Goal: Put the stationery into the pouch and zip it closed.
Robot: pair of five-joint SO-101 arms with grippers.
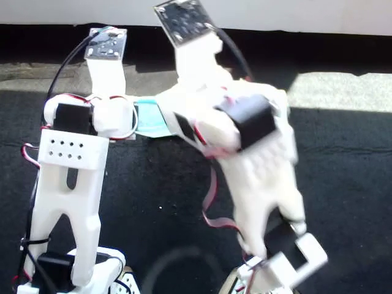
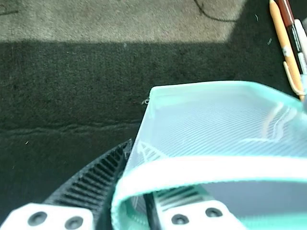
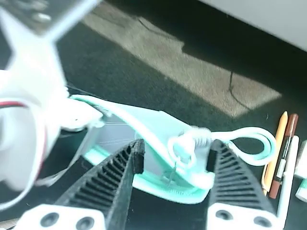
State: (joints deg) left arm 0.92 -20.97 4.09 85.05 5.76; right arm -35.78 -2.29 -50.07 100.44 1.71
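Mint-green mesh pouch [image 2: 216, 124]: sits on the dark-covered table [image 2: 72, 96] between the two pincers, with its pale rim bowed up close over the left one. Left pincer [image 2: 139, 165]: narrow and clamped on the pouch near one corner. One ribbed black finger [image 2: 96, 177] is outside the mesh and the other lies inside, under the rim. Right pincer [image 3: 173, 153]: wide, holding nothing, with its two ribbed fingers [image 3: 120, 182] astride the zipper end of the pouch. The zipper pull [image 3: 184, 146] stands between them, nearer the finger that is farther from the left arm. White cord loop [image 3: 249, 141]: tied to the pull and trailing just past that same finger. Stationery: outside the pouch, on the table beyond it from the left pincer, and beyond the right pincer on the side away from the left arm. It includes an orange pen [image 2: 285, 48], a brown pen [image 3: 283, 153] just beside it, and a white pen [image 2: 300, 43] next along, all roughly parallel. Neither pincer touches them.
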